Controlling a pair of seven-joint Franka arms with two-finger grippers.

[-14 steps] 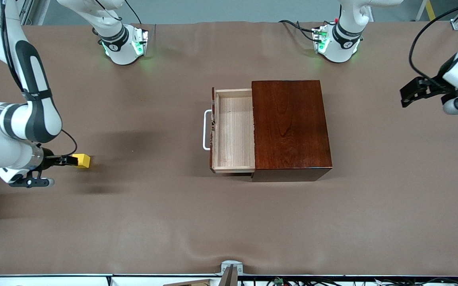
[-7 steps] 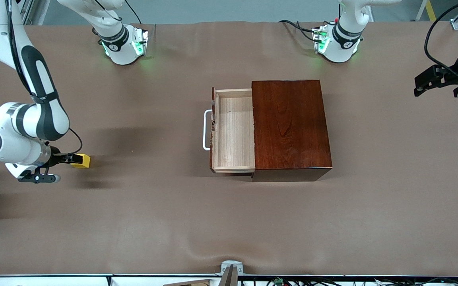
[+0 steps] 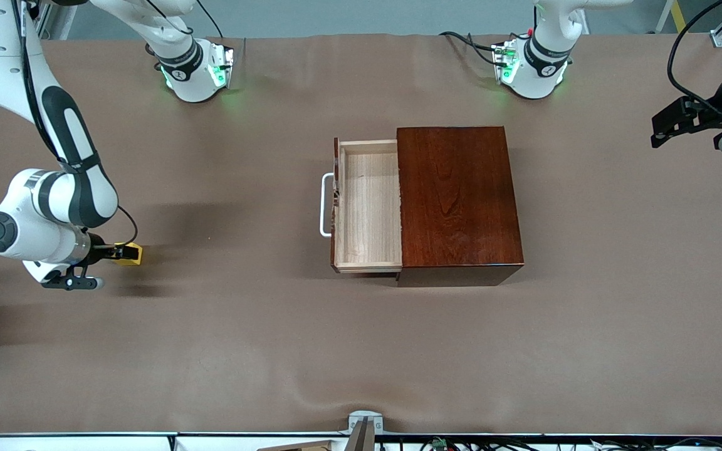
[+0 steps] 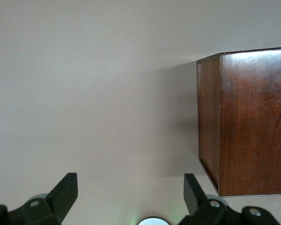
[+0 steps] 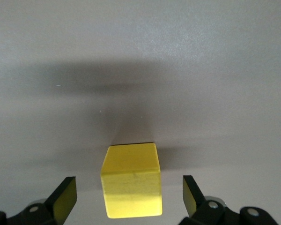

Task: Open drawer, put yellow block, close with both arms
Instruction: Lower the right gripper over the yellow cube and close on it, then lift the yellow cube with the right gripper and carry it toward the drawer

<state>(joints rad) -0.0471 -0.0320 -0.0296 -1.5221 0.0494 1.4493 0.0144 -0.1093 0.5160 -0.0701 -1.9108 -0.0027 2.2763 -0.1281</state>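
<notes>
On a desk [image 3: 223, 351] covered in brown sheeting, we see the right gripper [image 3: 124, 252] low at the right arm's end, its jaws spread wide to either side of the yellow block [image 3: 130, 254]. In the right wrist view the cube [image 5: 131, 180] sits on the desk between the two black fingertips [image 5: 64, 196], with a gap on each side, so nothing is gripped.

At mid-desk stands the glossy red-brown wooden box [image 3: 458, 203], its drawer [image 3: 367, 207] pulled out toward the right arm's end. The pale-wood tray lies bare, and the white loop handle [image 3: 324, 205] projects from its dark front. The block is well apart from the drawer, at much the same depth on the desk as the drawer's nearer corner.

The left gripper [image 3: 671, 122] waits in the air over the left arm's end of the desk, well clear of the box. In the left wrist view its fingers [image 4: 65, 190] stand wide apart and hold nothing, with a corner of the box [image 4: 246, 122] in sight.

Green lights glow at both arm bases [image 3: 201, 72]. We can read no lettering or labels anywhere.
</notes>
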